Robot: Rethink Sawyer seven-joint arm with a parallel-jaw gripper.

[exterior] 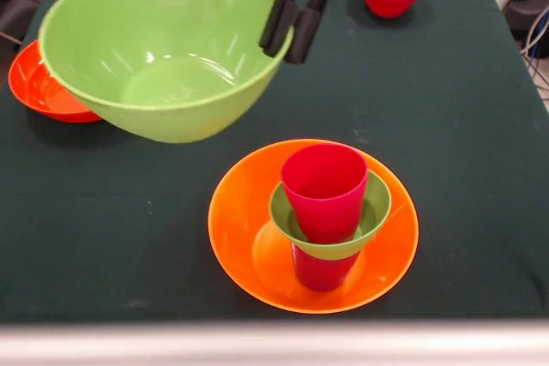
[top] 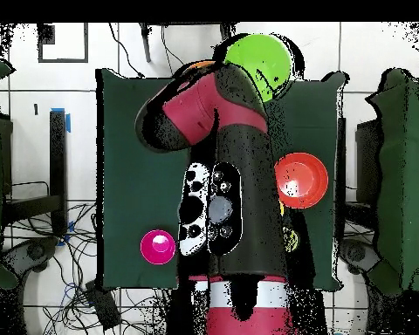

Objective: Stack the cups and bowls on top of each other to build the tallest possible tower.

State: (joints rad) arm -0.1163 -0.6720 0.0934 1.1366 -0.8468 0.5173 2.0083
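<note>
The gripper [exterior: 290,34] pinches the right rim of the large green bowl [exterior: 163,45], one finger inside and one outside, holding it tilted in the air up and to the left of the tower [exterior: 319,216]. Risk, as judged: a one-sided rim hold on a wide bowl may let it swing or slip and topple the red-pink cup [exterior: 324,188] on approach. Bare cloth surrounds the tower; the orange-red bowl [exterior: 39,83] sits at the left table edge, behind the green bowl.

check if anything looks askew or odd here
The large green bowl hangs tilted in the air, pinched at its rim by the gripper. In the tower, the small green bowl sits slightly crooked.
</note>
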